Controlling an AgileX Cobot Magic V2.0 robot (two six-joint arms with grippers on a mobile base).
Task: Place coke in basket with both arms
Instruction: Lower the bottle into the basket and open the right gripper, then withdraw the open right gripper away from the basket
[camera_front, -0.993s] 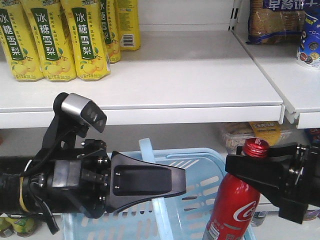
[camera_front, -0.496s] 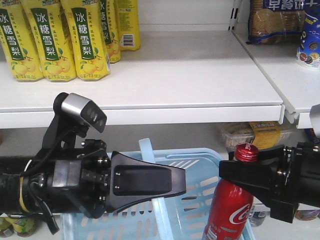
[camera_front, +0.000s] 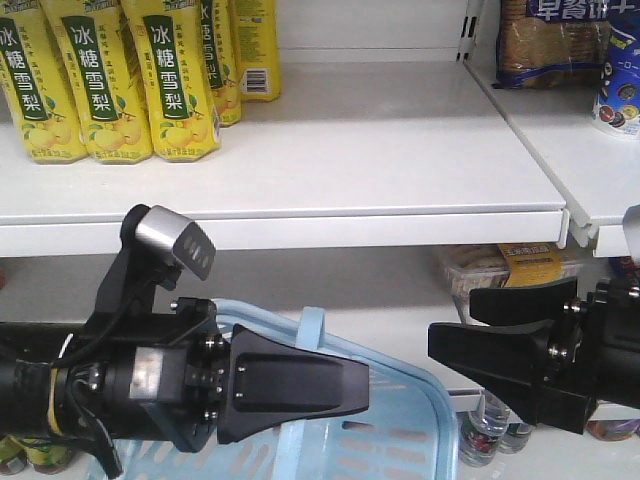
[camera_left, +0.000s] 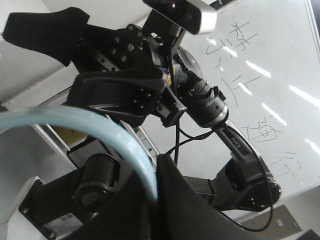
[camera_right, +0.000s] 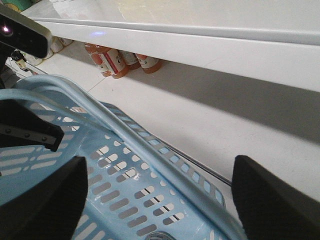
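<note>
Left gripper (camera_front: 340, 385) is clamped shut on the handle (camera_front: 308, 325) of the basket (camera_front: 400, 440), holding it up in front of the shelf (camera_front: 350, 160), evidently so the other arm has an open mouth to drop into. Right gripper (camera_front: 452, 320) hangs just beside the basket's right rim, jaws spread wide with nothing between them. Its wrist view looks down onto the slotted blue wall.

The coke shows only as a round metal end at the bottom edge of the right wrist view. It lies low inside the basket, mostly below the edge of the pictures.

Yellow bottles (camera_front: 100, 80) on the shelf above carry green labels reading 冰糖雪梨. Small white lettering on the right arm (camera_left: 240, 155), seen from the left wrist, appears to read PiPER. Handwritten characters on the white surface (camera_left: 260, 75) behind that arm are too loose to make out.
</note>
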